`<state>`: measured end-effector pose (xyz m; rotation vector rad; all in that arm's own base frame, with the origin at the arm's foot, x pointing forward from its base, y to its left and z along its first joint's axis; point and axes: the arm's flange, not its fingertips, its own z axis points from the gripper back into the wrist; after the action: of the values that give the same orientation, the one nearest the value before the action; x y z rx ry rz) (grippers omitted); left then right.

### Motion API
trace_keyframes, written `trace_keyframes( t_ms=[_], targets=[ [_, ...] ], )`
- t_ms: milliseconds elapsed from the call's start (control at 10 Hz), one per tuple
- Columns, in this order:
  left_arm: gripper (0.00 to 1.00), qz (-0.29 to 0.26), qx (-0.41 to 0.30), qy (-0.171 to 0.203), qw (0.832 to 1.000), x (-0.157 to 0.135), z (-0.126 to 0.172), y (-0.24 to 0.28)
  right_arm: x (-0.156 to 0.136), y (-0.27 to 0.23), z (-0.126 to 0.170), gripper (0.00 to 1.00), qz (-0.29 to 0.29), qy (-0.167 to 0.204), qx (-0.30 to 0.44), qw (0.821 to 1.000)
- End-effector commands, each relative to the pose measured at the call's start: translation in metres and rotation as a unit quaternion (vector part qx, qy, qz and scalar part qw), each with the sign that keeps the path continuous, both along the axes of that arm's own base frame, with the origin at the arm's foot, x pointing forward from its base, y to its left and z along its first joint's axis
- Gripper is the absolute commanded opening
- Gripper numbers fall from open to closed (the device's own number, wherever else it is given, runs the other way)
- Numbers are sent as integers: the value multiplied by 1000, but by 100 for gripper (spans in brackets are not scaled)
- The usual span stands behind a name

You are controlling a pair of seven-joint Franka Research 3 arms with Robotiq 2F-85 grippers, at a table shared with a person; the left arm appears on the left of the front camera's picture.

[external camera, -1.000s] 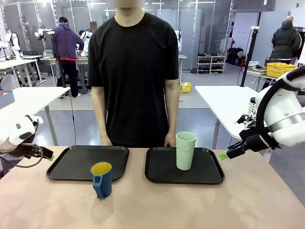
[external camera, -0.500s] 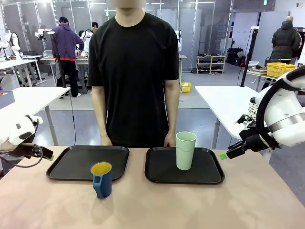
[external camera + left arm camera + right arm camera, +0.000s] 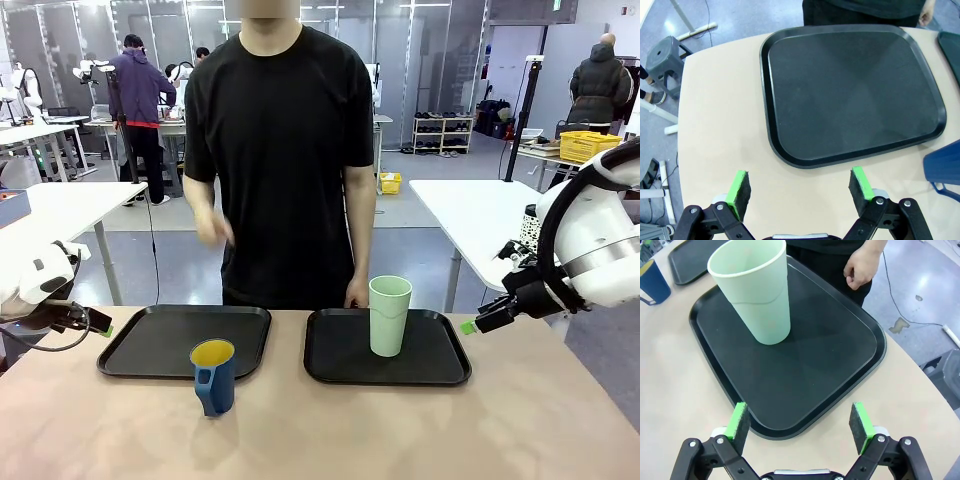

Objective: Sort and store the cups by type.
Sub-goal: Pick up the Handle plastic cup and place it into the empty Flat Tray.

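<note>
A tall mint-green tumbler [image 3: 389, 315] [image 3: 753, 289] stands upright on the right black tray [image 3: 440, 370] [image 3: 830, 370]. A dark-blue handled cup [image 3: 213, 376] with a yellow inside stands on the bare table just in front of the left black tray [image 3: 150, 345] [image 3: 850, 90]; its edge [image 3: 946, 167] shows at the right of the left wrist view. My left gripper [image 3: 100, 328] [image 3: 801, 192] hangs open at the table's left edge, short of the left tray. My right gripper [image 3: 470, 325] [image 3: 799, 426] is open beside the right tray's right edge, nothing between its fingers.
A person in a black shirt stands at the far side, one hand [image 3: 212, 228] raised in front of the body, the other hand [image 3: 356, 296] [image 3: 860, 267] hanging near the right tray's far edge. Bare tabletop [image 3: 400, 430] lies in front of both trays.
The person's hand on the picture's left has lifted from beside the left tray up to waist height. Both arms and both cups are still.
</note>
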<state>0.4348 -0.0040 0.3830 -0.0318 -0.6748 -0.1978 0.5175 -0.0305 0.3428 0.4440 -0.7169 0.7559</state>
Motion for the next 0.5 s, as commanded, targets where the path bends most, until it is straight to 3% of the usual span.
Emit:
trace_keyframes(
  t_ms=[0, 100, 200, 400],
  targets=[
    [100, -1, 0, 0, 1000, 0, 1, -1, -8, 0, 7, 100, 16, -19, -89, 996],
    [100, -1, 0, 0, 1000, 0, 1, -1, -17, 2, 16, 100, 50, -30, -141, 988],
    [100, -1, 0, 0, 1000, 0, 1, -1, -27, 7, 23, 100, 69, -17, -242, 968],
    [100, -1, 0, 0, 1000, 0, 1, -1, -51, 19, 35, 100, 111, 23, -423, 899]
  ],
)
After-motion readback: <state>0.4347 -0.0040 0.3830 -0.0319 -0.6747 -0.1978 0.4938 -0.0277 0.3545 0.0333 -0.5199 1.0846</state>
